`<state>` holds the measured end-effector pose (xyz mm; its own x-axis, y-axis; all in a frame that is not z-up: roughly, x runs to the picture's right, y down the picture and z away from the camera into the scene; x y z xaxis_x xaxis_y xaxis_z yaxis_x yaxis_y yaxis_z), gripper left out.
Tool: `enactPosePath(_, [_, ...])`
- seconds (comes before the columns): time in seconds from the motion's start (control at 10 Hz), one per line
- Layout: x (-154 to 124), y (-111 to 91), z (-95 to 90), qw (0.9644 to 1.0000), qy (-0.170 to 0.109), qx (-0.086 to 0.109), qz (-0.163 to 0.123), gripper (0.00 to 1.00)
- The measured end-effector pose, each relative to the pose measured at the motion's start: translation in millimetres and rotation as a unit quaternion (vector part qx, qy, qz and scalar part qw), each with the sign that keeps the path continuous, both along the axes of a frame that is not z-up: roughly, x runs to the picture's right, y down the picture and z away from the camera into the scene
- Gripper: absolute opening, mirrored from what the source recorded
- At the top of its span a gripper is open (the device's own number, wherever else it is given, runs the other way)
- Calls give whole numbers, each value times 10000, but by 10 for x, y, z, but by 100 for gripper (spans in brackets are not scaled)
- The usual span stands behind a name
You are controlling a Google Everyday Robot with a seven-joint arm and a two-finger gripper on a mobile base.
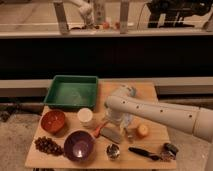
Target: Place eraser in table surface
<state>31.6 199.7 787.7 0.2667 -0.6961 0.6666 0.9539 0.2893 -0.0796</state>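
Green tray (71, 93), purple bowl (79, 145): contents unclear | eraser (113, 135) on table surface (146, 92) | gripper (119, 121) just behind it, grip unclear

White arm (165, 116) reaches in from right, near level, perforated along side. Rounded wrist (120, 96) at left end turns downward. Below it gripper (119, 120) hangs, pointing down, mid-scene.
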Motion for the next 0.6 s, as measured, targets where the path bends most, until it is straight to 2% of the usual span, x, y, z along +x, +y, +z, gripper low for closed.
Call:
enactPosePath(0.1, [-45, 33, 1, 9979, -393, 7, -508, 80])
enactPosePath(0.2, [-67, 66, 7, 9925, -771, -2, -949, 80])
enactPosePath(0.4, [-68, 116, 23, 9757, -1407, 16, -1681, 80])
enactPosePath(0.5, [-76, 129, 37, 9667, -1603, 71, -1992, 80])
enactPosePath(0.6, [-69, 131, 40, 9627, -1660, 119, -2133, 80])
